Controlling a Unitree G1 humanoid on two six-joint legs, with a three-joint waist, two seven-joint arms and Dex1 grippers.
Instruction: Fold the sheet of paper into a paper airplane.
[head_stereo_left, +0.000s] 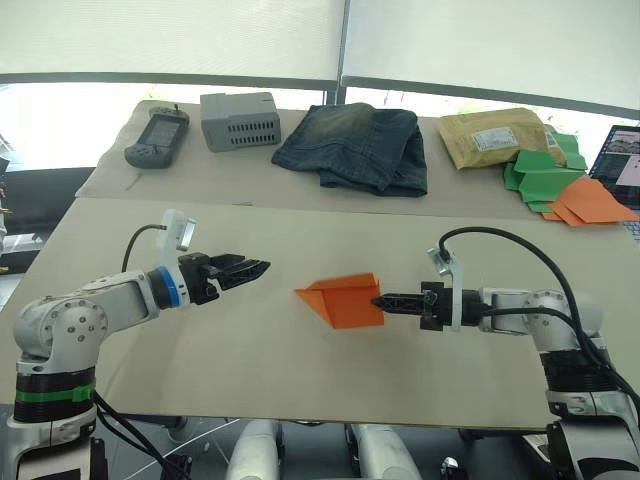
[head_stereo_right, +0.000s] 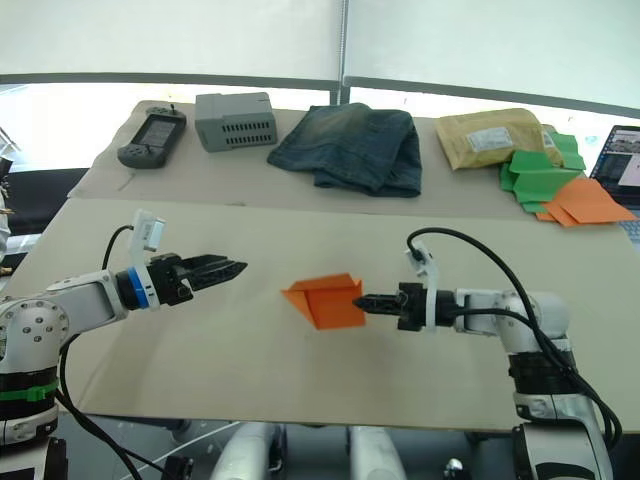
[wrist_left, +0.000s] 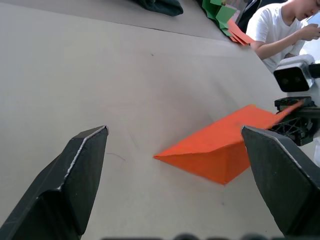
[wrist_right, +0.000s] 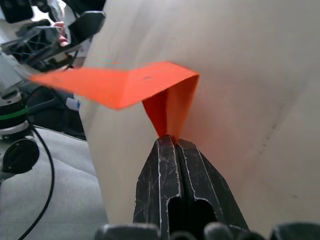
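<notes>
The sheet of paper (head_stereo_left: 342, 299) is bright orange and folded into a pointed wedge, its tip toward my left. It lies mid-table with one flap lifted. My right gripper (head_stereo_left: 380, 300) is shut on the sheet's right edge; in the right wrist view the paper (wrist_right: 150, 87) rises from between the closed fingertips. To the left of the paper's tip, with a gap between them, my left gripper (head_stereo_left: 262, 268) hovers open, nothing between its fingers. The left wrist view shows the wedge (wrist_left: 220, 145) ahead between the spread fingers (wrist_left: 82, 170).
Along the back of the table lie a handheld controller (head_stereo_left: 155, 137), a grey box (head_stereo_left: 240, 120), folded jeans (head_stereo_left: 355, 145), a tan padded envelope (head_stereo_left: 492, 137), green paper shapes (head_stereo_left: 545, 170) and other orange paper (head_stereo_left: 592, 202). A laptop (head_stereo_left: 622, 155) sits far right. A person (wrist_left: 285, 25) sits beyond.
</notes>
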